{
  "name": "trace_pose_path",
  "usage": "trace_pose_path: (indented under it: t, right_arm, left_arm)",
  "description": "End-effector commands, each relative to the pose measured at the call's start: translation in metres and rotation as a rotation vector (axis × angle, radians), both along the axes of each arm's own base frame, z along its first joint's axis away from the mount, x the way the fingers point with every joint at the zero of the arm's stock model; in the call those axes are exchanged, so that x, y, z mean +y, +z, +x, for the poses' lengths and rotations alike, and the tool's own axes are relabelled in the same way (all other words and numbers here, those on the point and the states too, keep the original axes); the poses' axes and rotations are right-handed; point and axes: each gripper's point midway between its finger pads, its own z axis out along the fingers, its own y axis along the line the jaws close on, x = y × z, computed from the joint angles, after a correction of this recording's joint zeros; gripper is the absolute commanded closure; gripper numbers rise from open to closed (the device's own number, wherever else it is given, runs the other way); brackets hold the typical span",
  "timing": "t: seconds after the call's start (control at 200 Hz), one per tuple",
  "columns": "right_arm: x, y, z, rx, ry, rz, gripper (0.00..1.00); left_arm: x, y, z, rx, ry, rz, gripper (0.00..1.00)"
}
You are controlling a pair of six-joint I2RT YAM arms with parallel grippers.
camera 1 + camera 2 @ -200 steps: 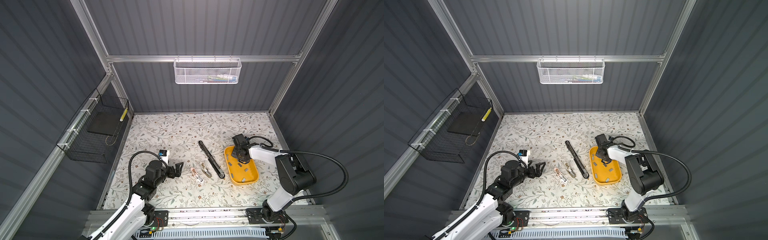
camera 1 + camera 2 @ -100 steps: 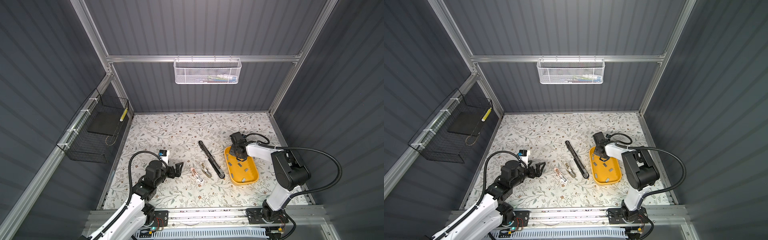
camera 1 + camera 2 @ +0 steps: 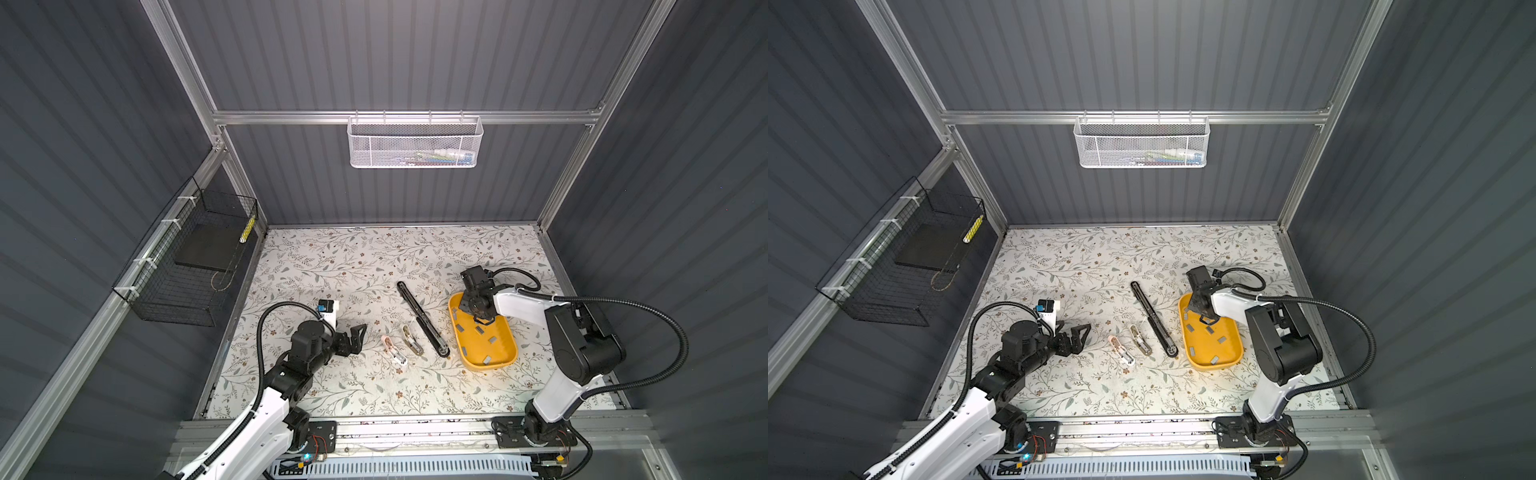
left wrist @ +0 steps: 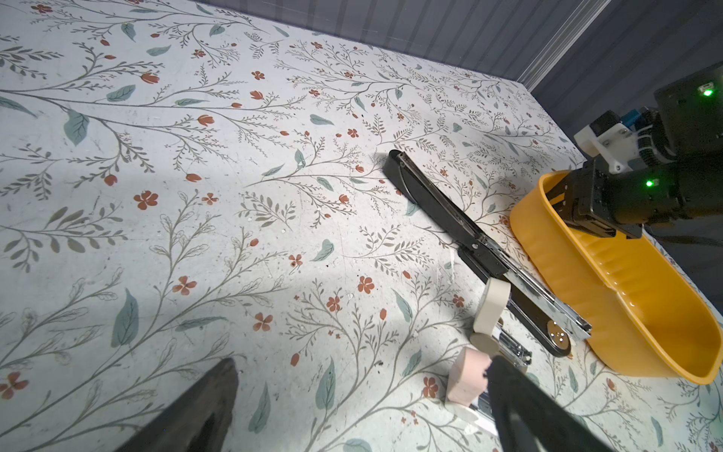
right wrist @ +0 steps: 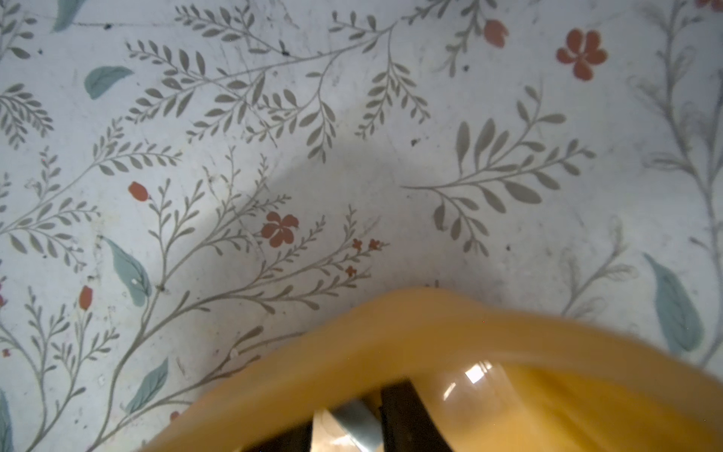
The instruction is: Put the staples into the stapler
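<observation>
Small flat grey metal staple strips (image 3: 479,330) sit scattered in the yellow plastic tray (image 3: 514,351), and the long black stapler (image 3: 422,318) lying opened beside it looks unloaded. The right gripper (image 3: 484,321) is down in the tray, jaws narrowed around one strip; can't tell if it's gripped. The left gripper (image 3: 358,337) is wide open, empty.

Floral surface (image 3: 332,257) on my feed carries four things: long black stapler (image 3: 422,319) opened flat mid-surface, yellow tray (image 3: 503,349) just beside it, beige small stapler (image 3: 412,340) and pink small stapler (image 3: 394,351) side by side on the stapler's other flank.
</observation>
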Motion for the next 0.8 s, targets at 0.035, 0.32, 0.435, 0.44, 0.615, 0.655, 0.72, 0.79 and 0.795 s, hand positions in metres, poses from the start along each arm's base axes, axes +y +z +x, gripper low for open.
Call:
trace_pose_path:
  t: [0.035, 0.32, 0.435, 0.44, 0.615, 0.655, 0.72, 0.79, 0.795]
  right_arm:
    - [-0.002, -0.012, -0.028, 0.062, -0.014, 0.024, 0.67]
    - [0.008, -0.007, -0.036, 0.014, -0.025, 0.129, 0.64]
    - [0.007, -0.006, -0.038, 0.008, -0.023, 0.13, 0.63]
    - [0.007, -0.006, -0.038, 0.008, -0.022, 0.129, 0.63]
    - [-0.002, -0.006, -0.035, 0.015, -0.024, 0.055, 0.64]
    - [-0.005, -0.004, -0.034, 0.018, -0.027, 0.035, 0.64]
    - [-0.008, -0.001, -0.033, 0.018, -0.028, 0.011, 0.64]
    - [-0.01, 0.003, -0.032, 0.009, -0.028, -0.001, 0.63]
    - [-0.01, 0.003, -0.032, 0.009, -0.028, -0.002, 0.63]
  left_arm:
    - [0.001, 0.0, 0.0, 0.002, 0.007, 0.005, 0.0]
    - [0.002, 0.0, 0.0, 0.002, 0.007, 0.005, 0.0]
    - [0.001, 0.0, 0.0, 0.003, 0.005, 0.004, 0.0]
    - [0.001, 0.0, 0.0, 0.002, 0.005, 0.004, 0.0]
    - [0.001, 0.0, -0.001, 0.002, 0.004, 0.003, 0.0]
    - [0.001, 0.0, -0.001, 0.002, 0.004, 0.003, 0.0]
    - [0.001, 0.0, -0.001, 0.001, 0.005, 0.002, 0.0]
    - [0.001, 0.0, -0.001, 0.001, 0.004, 0.002, 0.0]
    - [0.001, 0.0, -0.001, 0.001, 0.004, 0.003, 0.0]
